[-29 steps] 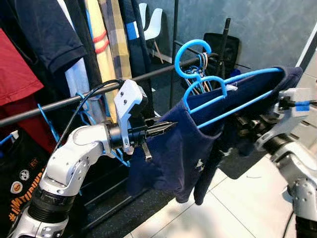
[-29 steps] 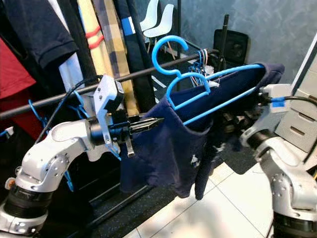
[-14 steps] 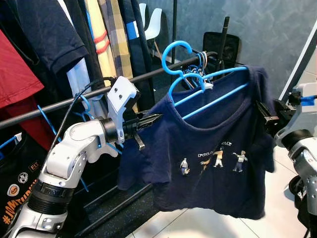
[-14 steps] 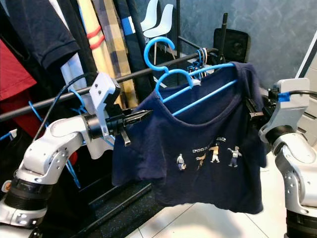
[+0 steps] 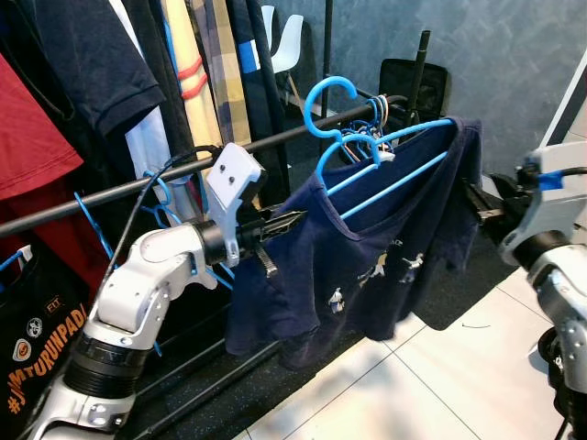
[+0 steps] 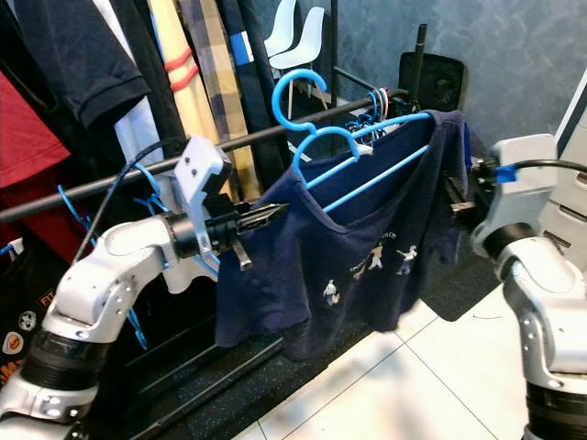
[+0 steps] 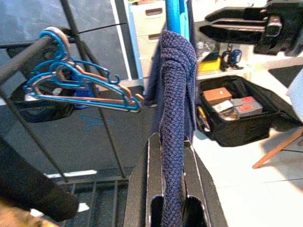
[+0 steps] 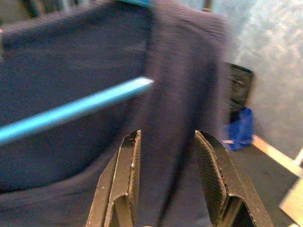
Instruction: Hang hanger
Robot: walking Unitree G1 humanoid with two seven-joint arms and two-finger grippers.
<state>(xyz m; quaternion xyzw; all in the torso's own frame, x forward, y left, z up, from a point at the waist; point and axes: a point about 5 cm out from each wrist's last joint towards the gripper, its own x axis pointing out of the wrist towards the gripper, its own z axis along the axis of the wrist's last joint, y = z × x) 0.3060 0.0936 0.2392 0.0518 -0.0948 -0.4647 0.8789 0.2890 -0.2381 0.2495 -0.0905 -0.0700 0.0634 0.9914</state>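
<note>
Left eye view: navy shirt on blue hanger, hook in air in front of rail

Left wrist view, nearest: left gripper (image 7: 171,189) fingers pinched tight on shoulder fold of navy T-shirt (image 5: 367,266). Same gripper in left eye view at 9 o'clock of shirt, tips pressed into fabric at shirt's left shoulder. Right gripper (image 8: 168,175) at 3 o'clock of shirt, fingers spread apart with shirt's right shoulder cloth between them; grip on cloth cannot be told, view blurred. Blue hanger (image 5: 385,170) inside shirt, bar slanting up toward right gripper. Hanger hook (image 5: 327,105) free in the air, nearer than black clothes rail (image 5: 138,188). Bunch of empty hangers (image 7: 78,85) on rail beyond hook. Hung garments (image 5: 119,82) at 10 to 12 o'clock. Farthest: white chairs (image 6: 298,41) at 12 o'clock.
</note>
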